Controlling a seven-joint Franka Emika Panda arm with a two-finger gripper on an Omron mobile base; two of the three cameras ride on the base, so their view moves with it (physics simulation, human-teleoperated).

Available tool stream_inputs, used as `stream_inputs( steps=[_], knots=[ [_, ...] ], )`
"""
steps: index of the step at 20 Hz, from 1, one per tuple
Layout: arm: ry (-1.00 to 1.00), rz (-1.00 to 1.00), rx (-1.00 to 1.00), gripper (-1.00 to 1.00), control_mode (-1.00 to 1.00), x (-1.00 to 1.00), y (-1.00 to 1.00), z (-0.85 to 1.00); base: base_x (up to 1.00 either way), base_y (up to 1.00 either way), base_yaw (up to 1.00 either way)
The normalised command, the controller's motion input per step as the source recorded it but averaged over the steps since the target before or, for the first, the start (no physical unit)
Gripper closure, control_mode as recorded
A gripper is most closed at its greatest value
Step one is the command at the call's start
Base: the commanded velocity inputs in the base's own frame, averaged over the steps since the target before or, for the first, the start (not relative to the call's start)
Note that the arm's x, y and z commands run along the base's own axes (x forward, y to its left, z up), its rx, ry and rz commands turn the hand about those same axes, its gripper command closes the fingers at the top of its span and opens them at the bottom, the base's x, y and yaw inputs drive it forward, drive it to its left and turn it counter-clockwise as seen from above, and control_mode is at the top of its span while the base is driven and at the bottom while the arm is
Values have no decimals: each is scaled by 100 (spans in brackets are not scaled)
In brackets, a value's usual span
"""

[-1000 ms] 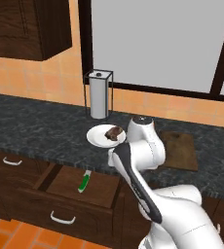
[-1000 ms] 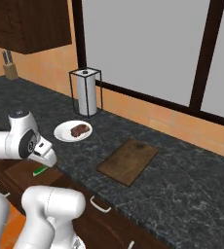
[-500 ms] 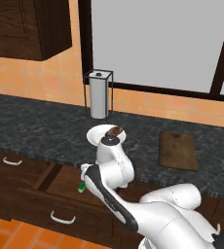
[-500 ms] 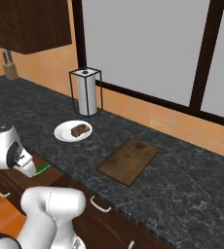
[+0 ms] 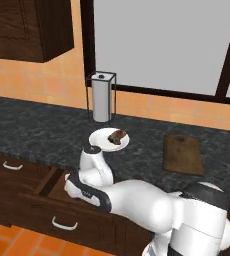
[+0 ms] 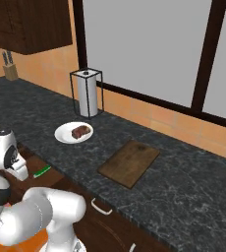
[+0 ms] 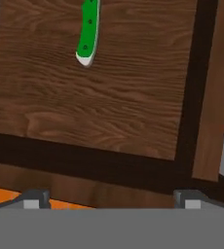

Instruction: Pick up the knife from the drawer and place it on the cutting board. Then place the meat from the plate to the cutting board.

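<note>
The meat [image 5: 117, 136] lies on the plate [image 5: 100, 141] on the counter [image 5: 32, 132], well apart from the cutting board [image 5: 182, 154], before the paper towel holder [image 5: 101, 97].

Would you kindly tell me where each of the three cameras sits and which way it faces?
Left base view: behind the arm to its left, looking forward and down at the plate and cutting board; the white arm bends into the drawer.
Right base view: behind to its right, same counter; the arm reaches left beside the knife.
Hand view: on the hand, looking down into the drawer at the knife; open fingers at the bottom.
Both base views share the plate, meat and cutting board.
</note>
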Motion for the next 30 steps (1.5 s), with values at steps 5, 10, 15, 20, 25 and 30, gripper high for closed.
stream_inputs(
  steps=[5,10,15,20,25,30],
  knots=[
    [4,0,-1,-100,-100,55,37,-43,0,0,0],
    [1,0,-8,-100,-100,44,31,-62,0,0,0],
    [13,0,-15,-100,-100,-67,70,-42,0,0,0],
    [20,8,-13,-100,-100,-100,100,14,0,0,0],
    [11,13,-15,-100,-100,-100,95,47,0,0,0],
    [0,-3,-4,-100,-100,1,-26,100,0,0,0]
  ],
)
